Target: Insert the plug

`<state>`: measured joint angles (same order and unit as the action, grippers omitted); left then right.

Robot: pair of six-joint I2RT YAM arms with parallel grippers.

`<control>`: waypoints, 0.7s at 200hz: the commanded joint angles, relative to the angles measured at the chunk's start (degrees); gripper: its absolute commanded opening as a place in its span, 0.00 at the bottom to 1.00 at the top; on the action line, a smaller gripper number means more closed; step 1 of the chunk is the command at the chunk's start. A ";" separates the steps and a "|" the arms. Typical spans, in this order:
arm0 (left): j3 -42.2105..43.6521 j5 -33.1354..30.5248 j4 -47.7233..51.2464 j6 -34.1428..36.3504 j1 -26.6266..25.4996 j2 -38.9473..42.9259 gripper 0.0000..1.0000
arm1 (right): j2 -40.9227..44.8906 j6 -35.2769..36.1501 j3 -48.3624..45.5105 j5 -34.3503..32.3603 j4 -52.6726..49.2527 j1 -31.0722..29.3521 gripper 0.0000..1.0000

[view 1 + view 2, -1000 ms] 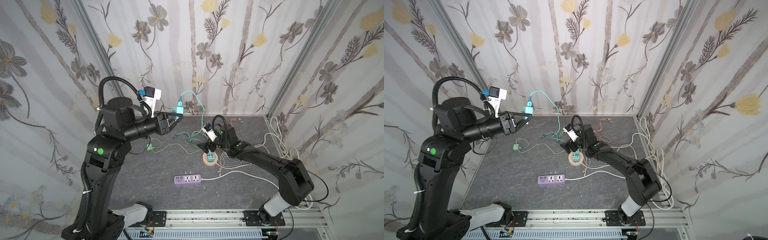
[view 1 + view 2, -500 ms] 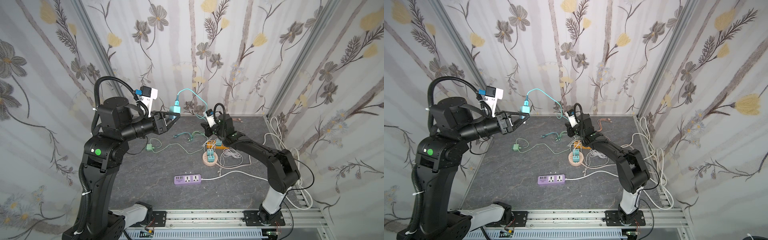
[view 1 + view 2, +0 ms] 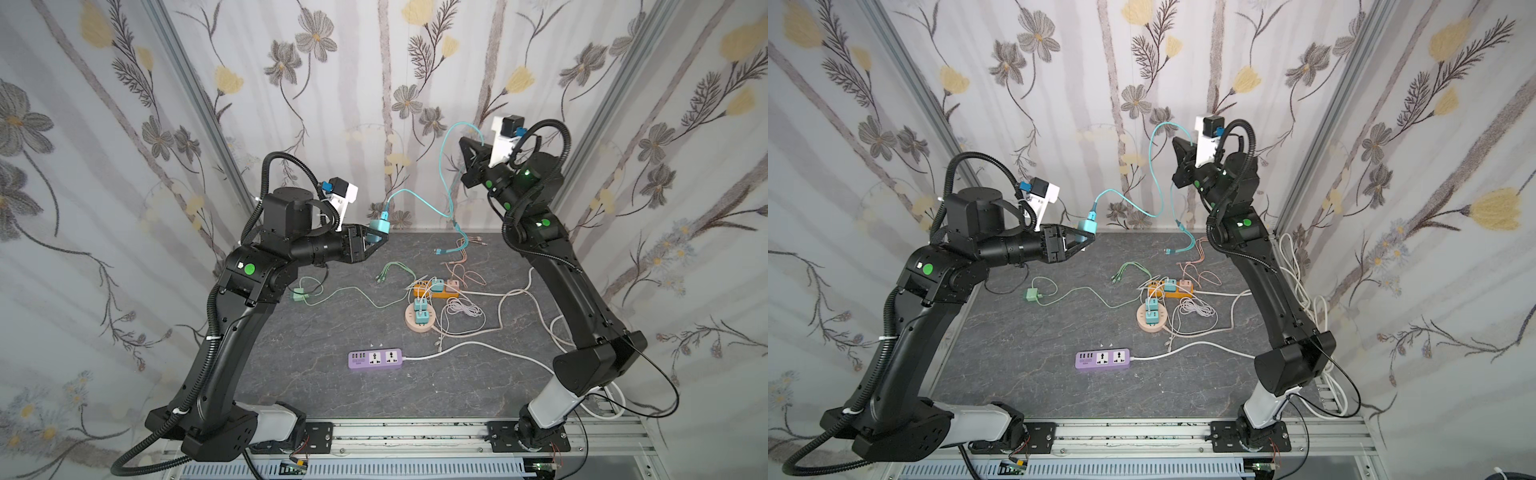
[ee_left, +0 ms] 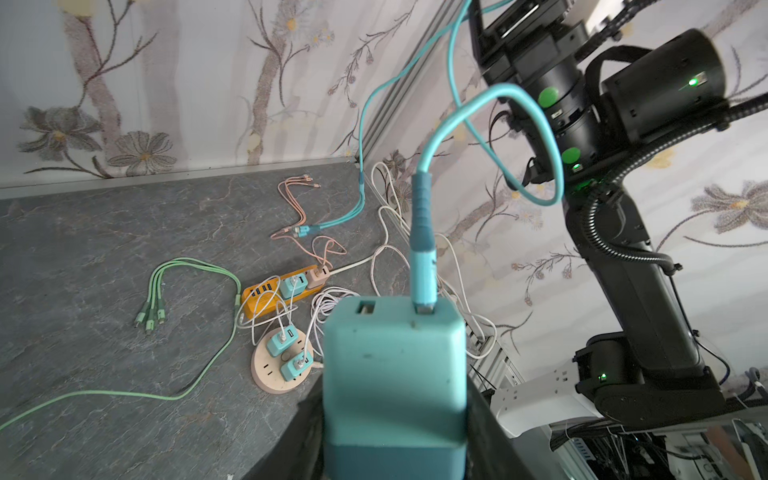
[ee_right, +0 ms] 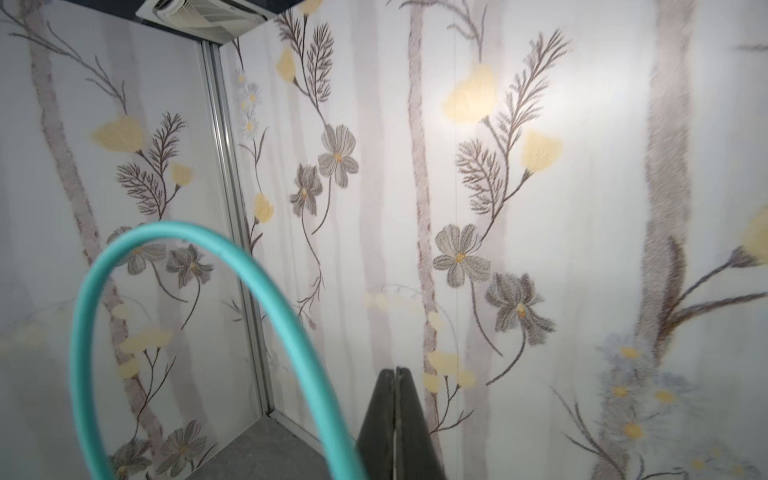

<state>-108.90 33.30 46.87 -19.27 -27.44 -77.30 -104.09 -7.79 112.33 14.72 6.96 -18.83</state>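
Power strip (image 3: pixel 376 360), purple, lies nearest on the surface (image 3: pixel 316 332). Farther back, the left pincer (image 3: pixel 380 237) is clamped on the teal plug (image 3: pixel 379 227), holding it in the air above the surface. Farthest and highest, the right pincer (image 5: pixel 397 374) has its jaws pressed together, the teal cable (image 5: pixel 174 232) looping beside it.

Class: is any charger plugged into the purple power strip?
No, both sockets of the purple power strip stand bare in a top view, with no charger in them.
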 commanded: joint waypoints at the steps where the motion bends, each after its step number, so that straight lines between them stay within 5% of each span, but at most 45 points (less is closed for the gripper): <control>1: -2.53 -1.01 -2.57 2.86 -2.90 -1.39 0.00 | 3.84 0.88 0.87 0.32 -3.48 2.04 0.00; 24: -4.38 -1.04 -3.03 3.98 -6.86 -3.51 0.00 | 9.98 3.81 -3.39 -3.35 -6.53 5.20 0.00; 93: -10.33 -4.20 2.50 9.47 -18.33 -13.38 0.00 | 36.55 2.56 -36.55 -11.41 -9.03 22.76 0.00; 140: -10.00 -5.84 1.50 10.50 -24.83 -24.11 0.00 | 47.87 0.69 -55.52 -20.17 -21.68 25.77 0.04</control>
<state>-119.39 29.50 48.58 -10.46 -50.26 -97.76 -58.96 -4.67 64.20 0.27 -5.96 6.61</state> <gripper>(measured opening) 0.407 0.048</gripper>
